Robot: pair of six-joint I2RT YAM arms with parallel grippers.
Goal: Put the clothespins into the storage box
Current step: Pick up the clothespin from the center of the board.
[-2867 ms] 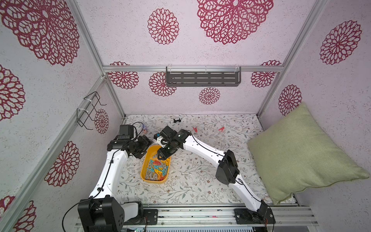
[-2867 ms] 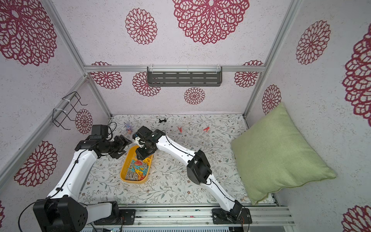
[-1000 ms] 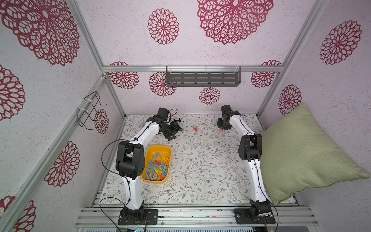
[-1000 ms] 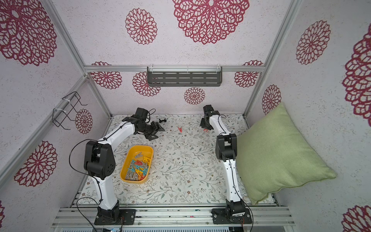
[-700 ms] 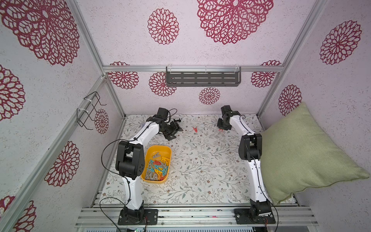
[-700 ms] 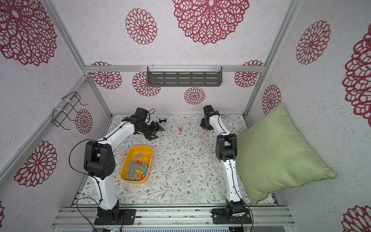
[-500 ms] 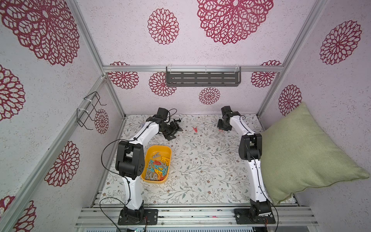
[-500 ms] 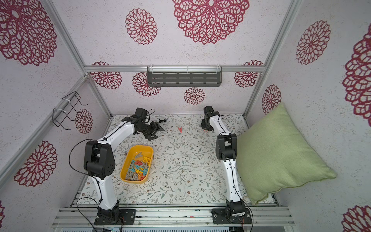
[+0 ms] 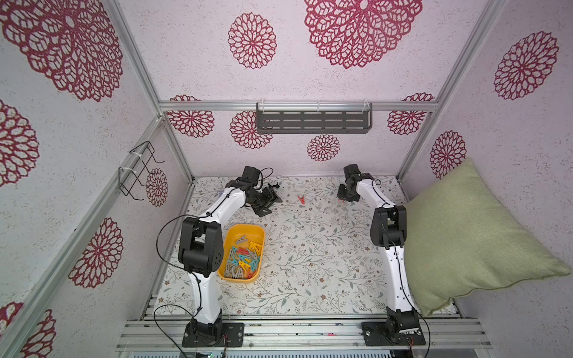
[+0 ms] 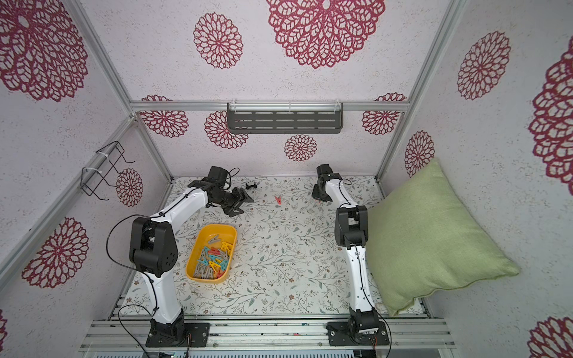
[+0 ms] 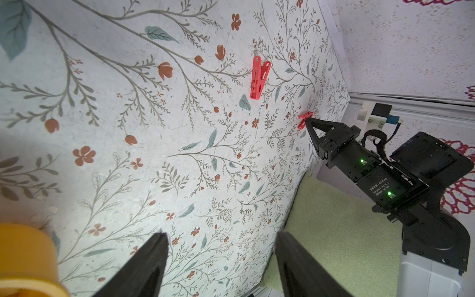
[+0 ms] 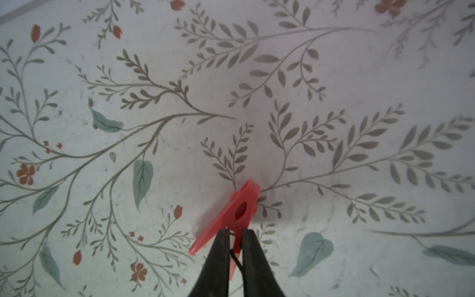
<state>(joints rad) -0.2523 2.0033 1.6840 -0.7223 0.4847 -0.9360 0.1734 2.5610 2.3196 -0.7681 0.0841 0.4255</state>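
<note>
Right gripper pinches a red pin back right on the table. Left gripper stands open, empty; second pin lies to the right of it. Box near left arm holds many pins.

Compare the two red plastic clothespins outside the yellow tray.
The loose red plastic clothespin lies untouched; the second red plastic clothespin is pinched in the right tool. The loose one sits farther from the green pillow than the pinched one. Both are red V-shaped pegs outside the yellow tray.
</note>
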